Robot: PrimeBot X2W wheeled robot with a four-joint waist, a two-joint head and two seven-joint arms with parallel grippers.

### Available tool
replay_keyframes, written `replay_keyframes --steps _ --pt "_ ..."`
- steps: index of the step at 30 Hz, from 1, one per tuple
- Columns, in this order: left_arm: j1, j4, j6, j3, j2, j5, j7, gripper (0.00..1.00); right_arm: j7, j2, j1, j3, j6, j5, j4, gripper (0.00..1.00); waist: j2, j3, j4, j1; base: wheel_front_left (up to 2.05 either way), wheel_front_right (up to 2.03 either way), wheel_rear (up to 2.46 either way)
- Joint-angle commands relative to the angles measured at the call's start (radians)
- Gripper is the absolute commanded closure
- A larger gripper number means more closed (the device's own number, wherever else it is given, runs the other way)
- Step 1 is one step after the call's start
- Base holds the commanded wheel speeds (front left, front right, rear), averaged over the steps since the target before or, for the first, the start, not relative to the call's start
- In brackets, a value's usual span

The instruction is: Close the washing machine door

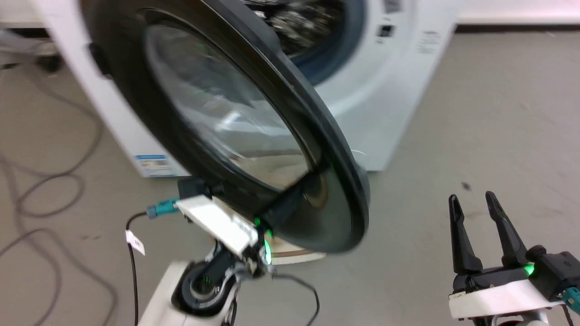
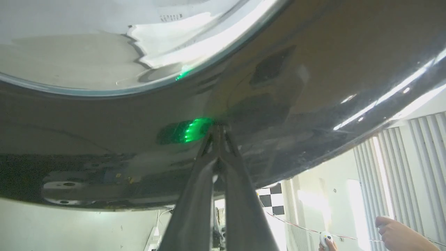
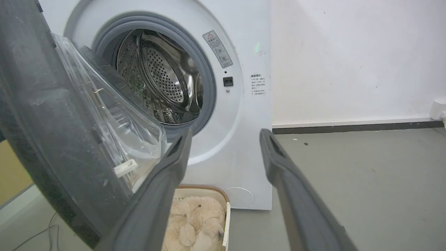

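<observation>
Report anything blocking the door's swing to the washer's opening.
Nothing visible does. The gap between the washing machine door and the opening of the washing machine looks free; the basket sits low on the floor.

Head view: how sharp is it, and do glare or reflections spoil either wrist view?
Head view: motion-blurred, the washing machine door smeared. Left wrist view: green light and white streaks reflect off the glossy door by the left gripper; lower-right background overexposed. Right wrist view: evenly lit, the washing machine sharp, the right gripper close and soft.
</observation>
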Motion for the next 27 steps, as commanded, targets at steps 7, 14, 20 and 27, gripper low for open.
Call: replay_keyframes --steps 7,14,20,27 --pt "-0.183 0.12 -0.017 -0.01 0.0 -0.046 -0.141 1.0 -0.004 0.002 -0.003 0.01 0.001 0.027 -0.006 0.0 -0.0001 0.047 -0.151 0.0 0.0 0.0 0.0" --pt "-0.278 0.236 -0.038 -0.016 0.0 -0.039 -0.227 1.0 -0.004 0.002 0.0 0.026 0.001 0.034 -0.002 0.0 -0.0001 0.04 -0.183 0.0 0.0 0.0 0.0" --pt "-0.267 0.298 -0.068 -0.051 0.001 -0.024 -0.237 1.0 -0.004 0.002 0.011 0.015 0.001 0.028 -0.01 0.0 -0.0001 0.009 -0.142 0.0 0.0 0.0 0.0" --pt "-0.147 0.222 -0.083 -0.113 0.082 0.119 -0.286 1.0 -0.005 0.002 0.027 0.004 0.001 0.004 -0.019 0.0 -0.0001 -0.049 -0.045 0.0 0.0 0.0 0.0"
